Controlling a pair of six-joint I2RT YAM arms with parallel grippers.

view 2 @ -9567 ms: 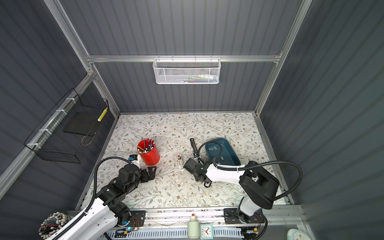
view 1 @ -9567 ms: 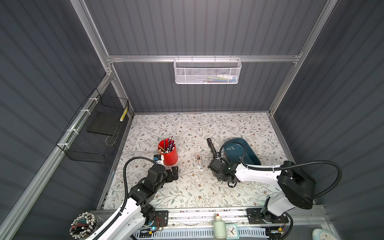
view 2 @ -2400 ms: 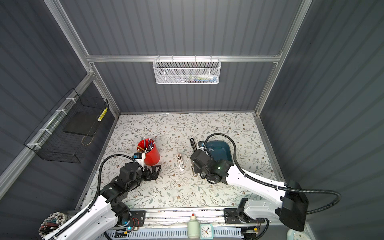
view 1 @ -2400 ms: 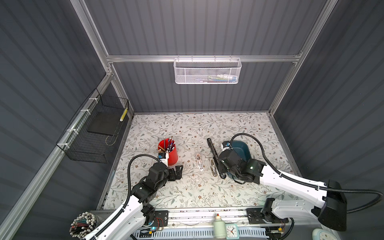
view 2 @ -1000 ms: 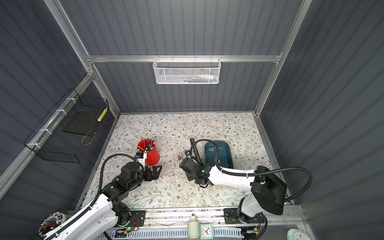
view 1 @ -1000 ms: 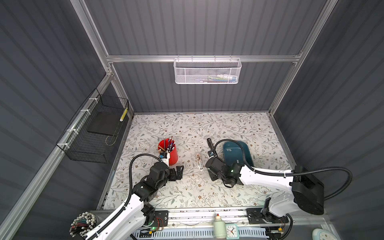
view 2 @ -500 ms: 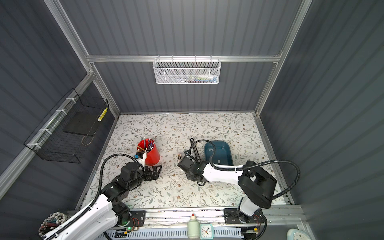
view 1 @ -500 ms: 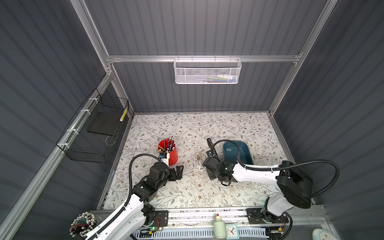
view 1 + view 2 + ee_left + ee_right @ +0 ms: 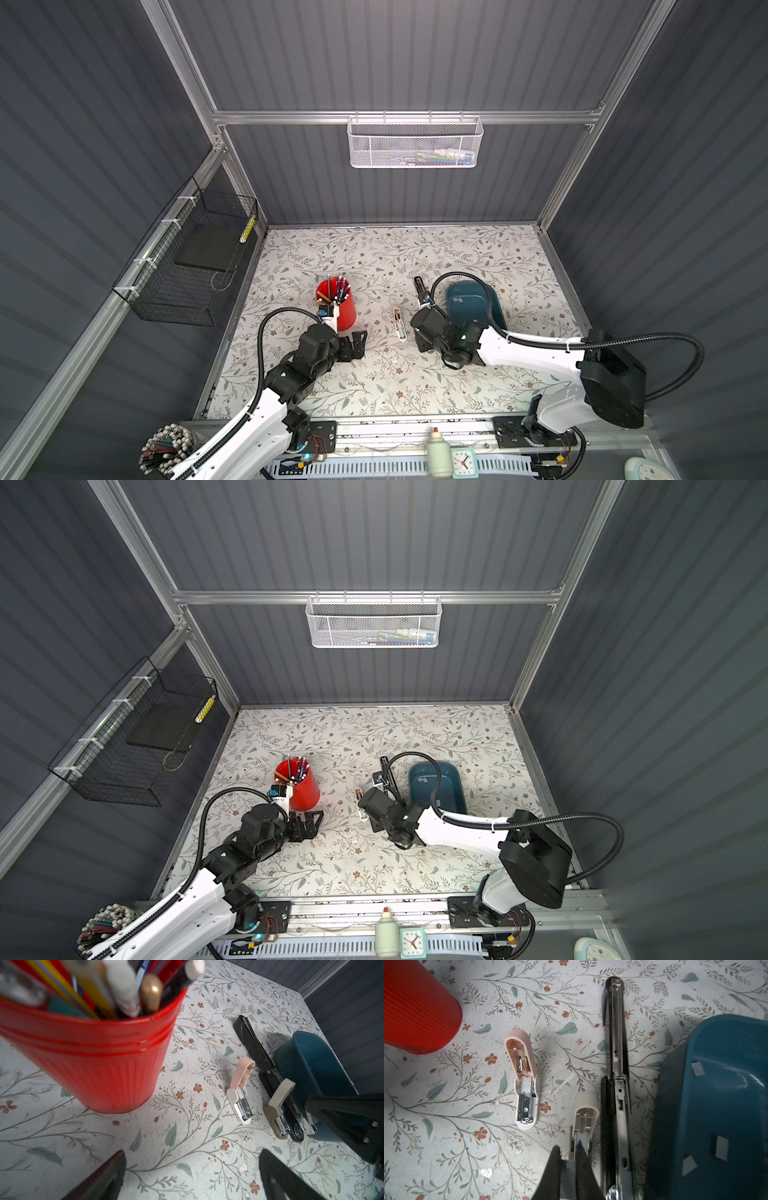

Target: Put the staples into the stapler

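The right tool pinches a small flat grey metallic staple strip over the open beige plastic stapler; the left tool gapes wide above the floral bench.

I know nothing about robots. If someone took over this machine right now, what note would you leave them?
Left gripper: open, empty, hanging near the red pen cup.
Right gripper: shut on what looks like a grey staple strip, right over the open beige stapler.
Things: the beige stapler lies close beside the long black stapler. A pink stapler lies apart, also open. The spare strips lie in the blue tray.
Done: staplers opened, one strip picked up.
Left: seat the strip in the beige stapler's channel, let go, close the lid.
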